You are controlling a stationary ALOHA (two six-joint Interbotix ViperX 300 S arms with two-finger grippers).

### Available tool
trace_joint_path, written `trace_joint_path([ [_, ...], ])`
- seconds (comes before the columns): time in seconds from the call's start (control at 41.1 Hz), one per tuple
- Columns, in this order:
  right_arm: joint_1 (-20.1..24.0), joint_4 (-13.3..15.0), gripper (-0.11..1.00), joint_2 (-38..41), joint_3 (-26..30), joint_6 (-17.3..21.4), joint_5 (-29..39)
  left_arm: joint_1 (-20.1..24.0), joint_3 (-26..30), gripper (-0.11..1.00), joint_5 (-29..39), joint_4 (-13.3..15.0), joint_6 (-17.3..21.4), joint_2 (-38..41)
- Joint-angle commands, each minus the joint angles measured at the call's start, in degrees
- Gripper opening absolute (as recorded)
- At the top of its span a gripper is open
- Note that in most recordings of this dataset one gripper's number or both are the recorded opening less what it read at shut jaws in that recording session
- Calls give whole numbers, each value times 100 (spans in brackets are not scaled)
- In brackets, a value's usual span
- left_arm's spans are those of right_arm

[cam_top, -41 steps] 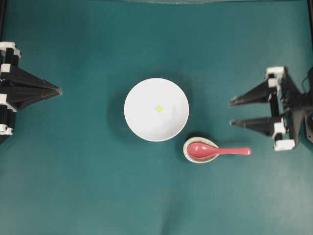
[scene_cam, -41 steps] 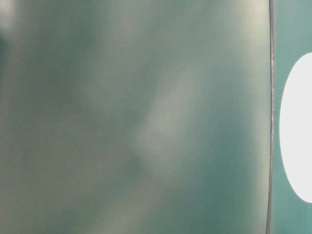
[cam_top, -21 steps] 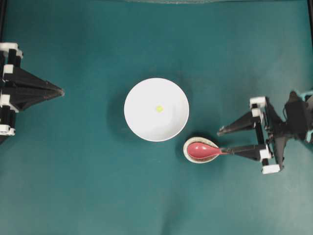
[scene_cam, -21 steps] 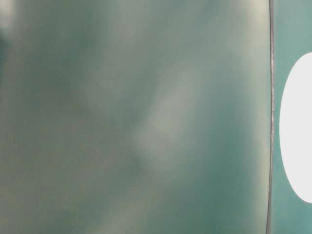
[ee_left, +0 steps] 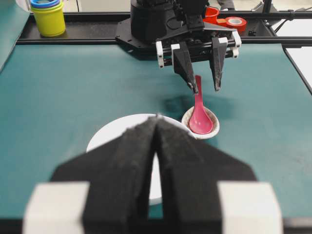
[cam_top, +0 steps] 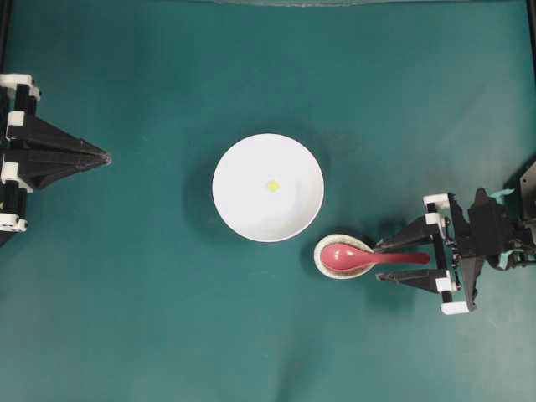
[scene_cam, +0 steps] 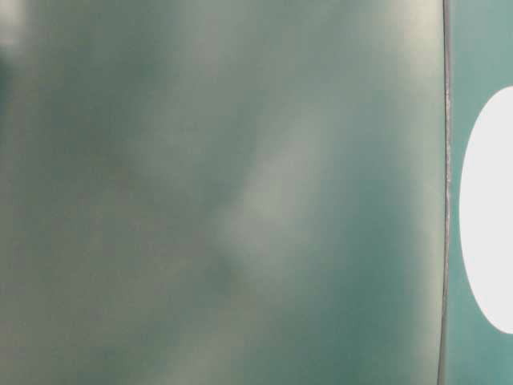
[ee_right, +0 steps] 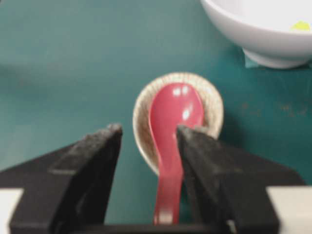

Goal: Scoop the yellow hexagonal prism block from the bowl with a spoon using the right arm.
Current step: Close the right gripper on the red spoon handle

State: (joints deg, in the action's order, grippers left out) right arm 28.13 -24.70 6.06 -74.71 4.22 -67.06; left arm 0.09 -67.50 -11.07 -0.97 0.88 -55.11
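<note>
Left gripper (cam_top: 105,156) sitting at nine o'clock with fingers pressed together, white bowl (cam_top: 243,213) lying centre with the yellow block (cam_top: 272,186) inside, table-level view blurring to green haze, pink spoon (cam_top: 356,257) resting head-down in a speckled rest (cam_top: 322,243) at four o'clock, right gripper (cam_top: 387,260) spreading wide, straddling the handle, contact unclear

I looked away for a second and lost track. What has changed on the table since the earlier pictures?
The right gripper swung down from beside the bowl's level to the spoon; its open jaws now straddle the handle without gripping it. The spoon still lies in its speckled rest, the yellow block stays in the bowl, and the left gripper stays shut at its edge.
</note>
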Motion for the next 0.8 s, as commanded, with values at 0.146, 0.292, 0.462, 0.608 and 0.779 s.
trace_joint_path([
  [0.146, 79, -255, 55, 132, -123, 9, -70, 0, 123, -1, -35, -9, 9, 44],
  [0.292, 79, -264, 55, 220, -158, 44, -70, 9, 123, -1, -35, -18, 9, 44],
  [0.462, 141, -246, 54, 352, -149, 44, -62, 9, 123, -1, -35, -9, 9, 44],
  [0.608, 167, -237, 54, 448, -123, 44, -79, 9, 123, -1, -44, -18, 9, 44],
  [0.779, 167, -229, 54, 457, -123, 26, -79, 9, 123, -1, -53, -18, 9, 44],
])
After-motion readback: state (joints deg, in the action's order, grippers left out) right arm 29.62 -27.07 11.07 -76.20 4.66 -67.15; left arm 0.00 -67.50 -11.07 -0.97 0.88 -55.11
